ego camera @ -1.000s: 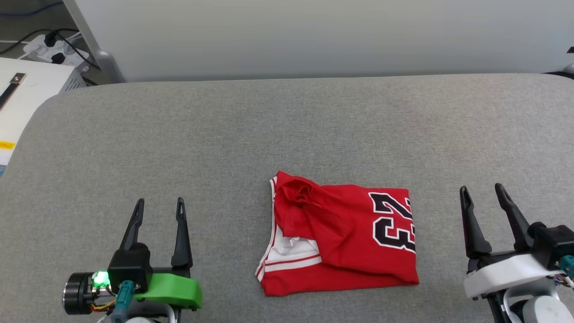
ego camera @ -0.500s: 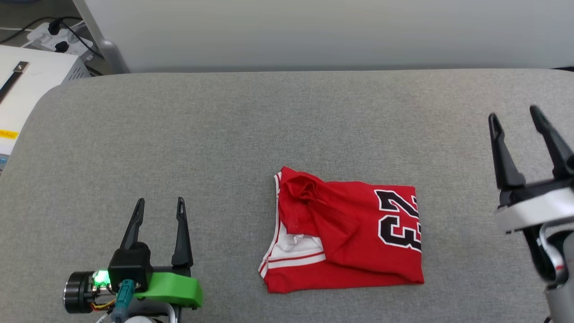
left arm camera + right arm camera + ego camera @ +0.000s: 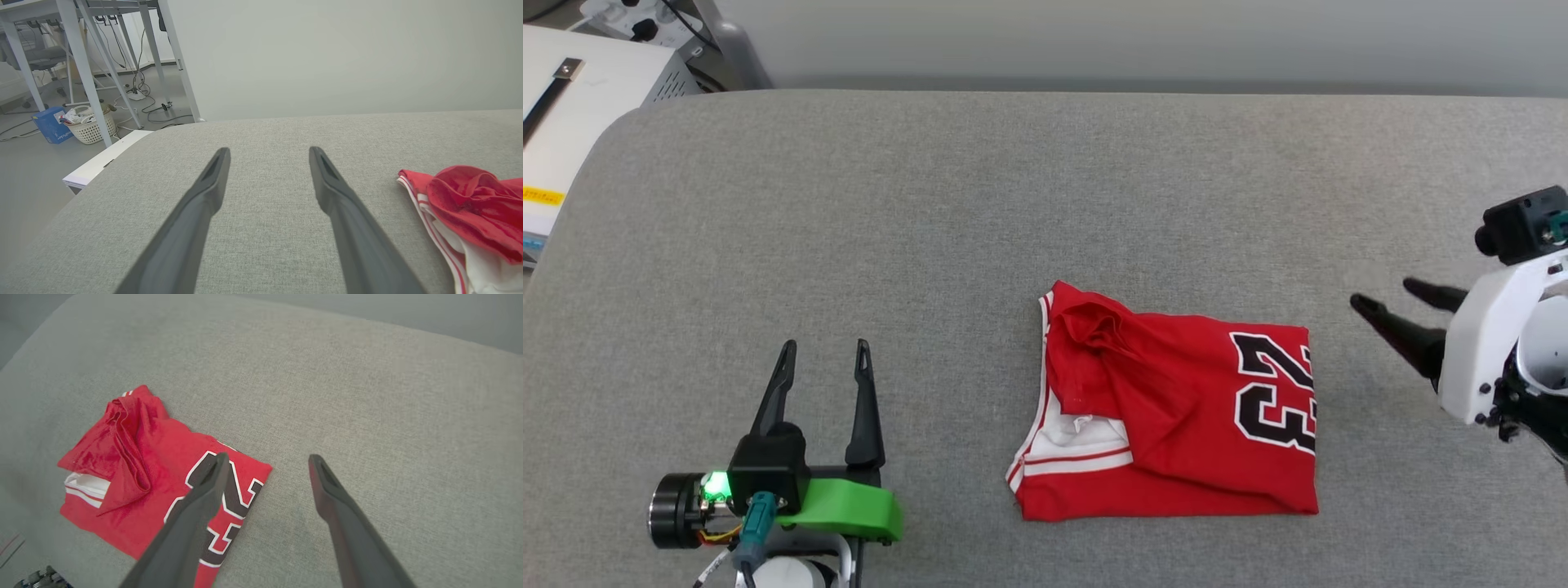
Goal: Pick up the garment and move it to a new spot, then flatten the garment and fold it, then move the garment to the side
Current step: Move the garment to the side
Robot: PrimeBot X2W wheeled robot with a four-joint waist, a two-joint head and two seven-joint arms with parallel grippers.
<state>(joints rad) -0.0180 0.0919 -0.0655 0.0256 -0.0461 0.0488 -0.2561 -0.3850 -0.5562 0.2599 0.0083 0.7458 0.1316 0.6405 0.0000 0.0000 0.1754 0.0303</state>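
Observation:
The garment (image 3: 1168, 408) is a red jersey folded into a rough rectangle on the grey padded table (image 3: 931, 204), with a black "23" at its right end and white striped trim at its left. A rumpled red fold bulges at its upper left (image 3: 470, 200). My left gripper (image 3: 823, 355) rests open low on the left, well apart from the garment. My right gripper (image 3: 1380, 294) hangs open to the right of the garment, fingers pointing left toward the "23". In the right wrist view the garment (image 3: 139, 469) lies below and left of the right gripper (image 3: 265, 459).
A white cabinet (image 3: 572, 106) with a dark handle stands off the table's left corner, and a power strip (image 3: 629, 12) lies behind it. A pale wall runs along the far edge. In the left wrist view, desk legs and a white basket (image 3: 88, 128) stand on the floor.
My right gripper moved forward from the lower right, then turned so its fingers point left toward the garment. The head camera tilted down and left. Left gripper and garment stayed put.

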